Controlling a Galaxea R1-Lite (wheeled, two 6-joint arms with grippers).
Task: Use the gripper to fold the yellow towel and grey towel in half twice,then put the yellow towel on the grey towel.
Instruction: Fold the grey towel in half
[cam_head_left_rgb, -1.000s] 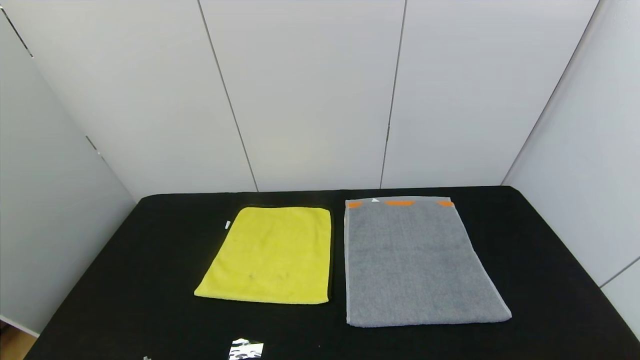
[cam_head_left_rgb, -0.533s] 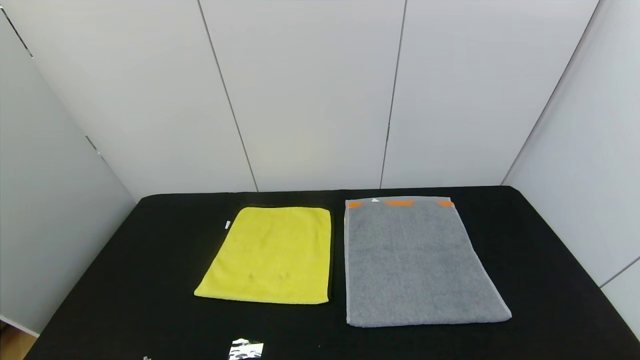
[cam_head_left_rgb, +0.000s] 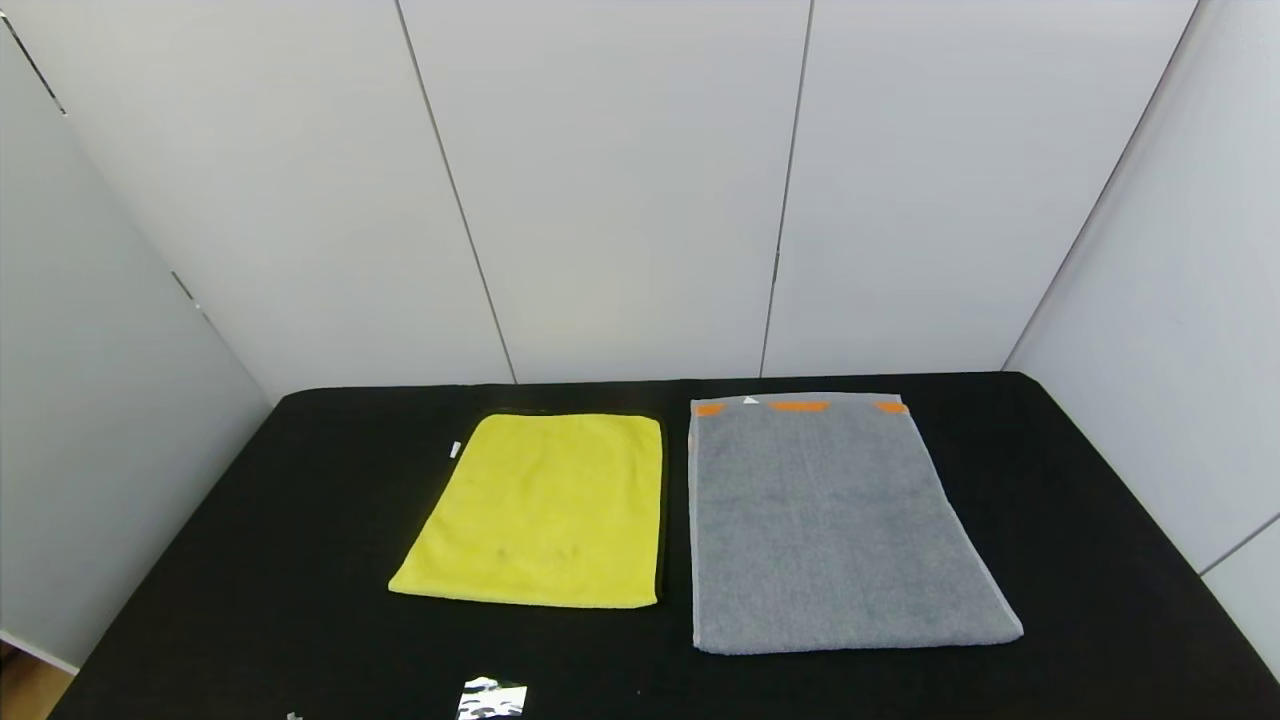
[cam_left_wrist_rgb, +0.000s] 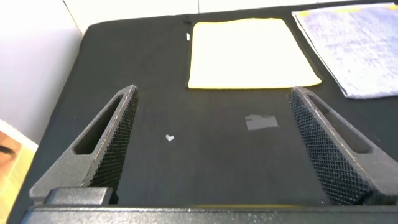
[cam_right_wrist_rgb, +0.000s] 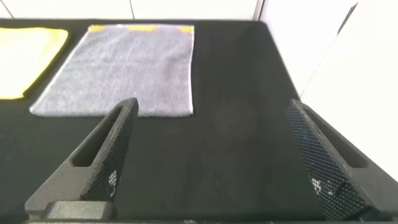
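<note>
- Pale grey wall panels back a black surface (cam_head_left_rgb: 250, 560) that carries two towels laid flat, side by side.
- The grey towel (cam_head_left_rgb: 830, 520) lies spread on the surface, its orange-and-white patterned band (cam_head_left_rgb: 800, 405) at the edge nearest the wall.
- The yellow towel (cam_head_left_rgb: 540, 510) lies just beside the grey towel, on the robot's left of it, a narrow strip of black between them; a small white tag (cam_head_left_rgb: 455, 449) sticks out on the side away from the grey towel.
- A shiny scrap (cam_head_left_rgb: 492, 697) sits nearer the robot than the yellow towel.
- The left claw (cam_left_wrist_rgb: 214, 140) hangs released, fingers wide, well short of the yellow towel.
- The right claw (cam_right_wrist_rgb: 211, 146) hangs released too, short of the grey towel's near edge.
</note>
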